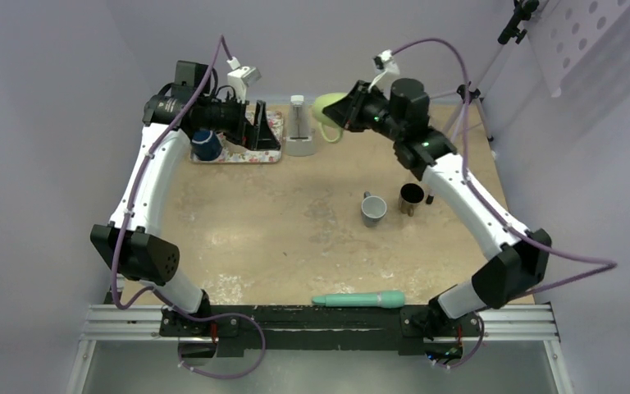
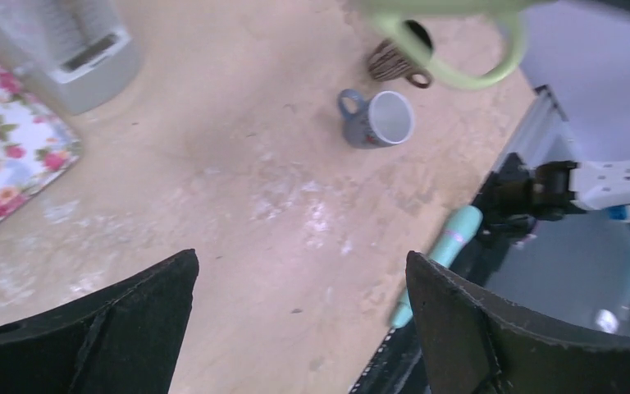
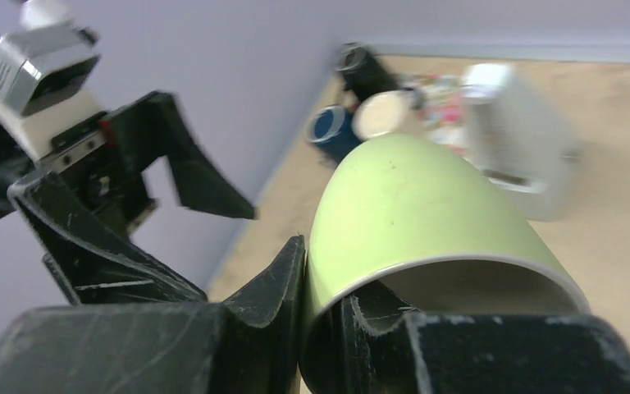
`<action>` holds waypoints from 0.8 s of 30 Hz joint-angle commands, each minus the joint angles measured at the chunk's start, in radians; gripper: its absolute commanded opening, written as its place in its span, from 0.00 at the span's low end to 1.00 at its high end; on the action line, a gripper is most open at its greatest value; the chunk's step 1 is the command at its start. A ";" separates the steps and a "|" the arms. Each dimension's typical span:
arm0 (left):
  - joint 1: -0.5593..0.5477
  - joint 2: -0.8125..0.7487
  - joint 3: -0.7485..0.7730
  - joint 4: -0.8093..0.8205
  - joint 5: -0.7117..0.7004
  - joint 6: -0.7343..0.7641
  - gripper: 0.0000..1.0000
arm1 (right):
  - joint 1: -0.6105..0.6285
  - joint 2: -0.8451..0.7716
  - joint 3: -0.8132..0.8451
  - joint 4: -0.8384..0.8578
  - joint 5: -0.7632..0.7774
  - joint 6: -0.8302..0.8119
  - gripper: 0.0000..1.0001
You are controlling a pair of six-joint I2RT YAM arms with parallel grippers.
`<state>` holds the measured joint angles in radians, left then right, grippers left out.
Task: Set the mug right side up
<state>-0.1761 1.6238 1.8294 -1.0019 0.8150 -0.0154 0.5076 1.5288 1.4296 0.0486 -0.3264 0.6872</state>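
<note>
- Green mug [image 1: 326,107]: held aloft at 12 o'clock of the table [image 1: 279,222], lying sideways, mouth toward the wrist, handle hanging down.
- Right gripper [image 3: 324,287]: clamped on the mug's wall, one finger inside the rim and one outside.
- Left gripper [image 2: 302,271]: jaws wide apart, holding nothing, at 9 o'clock of the mug by the floral tray [image 1: 272,123].
- Step in hand, as judged: roll the wrist until the mouth faces up, keeping the pinch firm. Lower onto bare table clear of the white box [image 1: 299,127] and of the grey mug [image 1: 373,209] and dark mug [image 1: 411,198] at 5 o'clock. Release only once the base sits flat.
- Writing: none legible; a reddish mark on the grey mug is too small to read.
</note>
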 commanded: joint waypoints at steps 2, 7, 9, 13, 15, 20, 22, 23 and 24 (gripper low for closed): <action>0.004 -0.015 0.053 -0.108 -0.256 0.203 1.00 | -0.181 -0.103 0.160 -0.639 0.234 -0.348 0.00; 0.004 -0.002 0.056 -0.107 -0.325 0.250 1.00 | -0.263 0.086 0.300 -0.828 0.319 -0.493 0.00; 0.004 -0.003 0.054 -0.106 -0.362 0.273 1.00 | -0.266 0.227 0.441 -0.942 0.363 -0.507 0.00; 0.004 -0.016 0.015 -0.114 -0.423 0.328 1.00 | -0.278 0.443 0.638 -1.088 0.395 -0.529 0.00; 0.004 -0.021 -0.010 -0.110 -0.451 0.358 1.00 | -0.290 0.498 0.660 -1.074 0.400 -0.536 0.00; 0.007 0.008 -0.014 -0.121 -0.511 0.411 1.00 | -0.320 0.656 0.742 -1.093 0.408 -0.554 0.00; 0.012 0.038 0.010 -0.139 -0.533 0.422 1.00 | -0.327 0.715 0.767 -1.110 0.414 -0.562 0.00; 0.016 0.055 0.024 -0.146 -0.545 0.424 1.00 | -0.329 0.746 0.770 -1.113 0.415 -0.564 0.00; 0.020 0.073 0.035 -0.149 -0.558 0.422 1.00 | -0.333 0.764 0.768 -1.114 0.407 -0.566 0.00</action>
<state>-0.1726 1.6436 1.8111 -1.1324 0.3264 0.3603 0.1944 2.2890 2.1086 -1.0466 0.0444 0.1589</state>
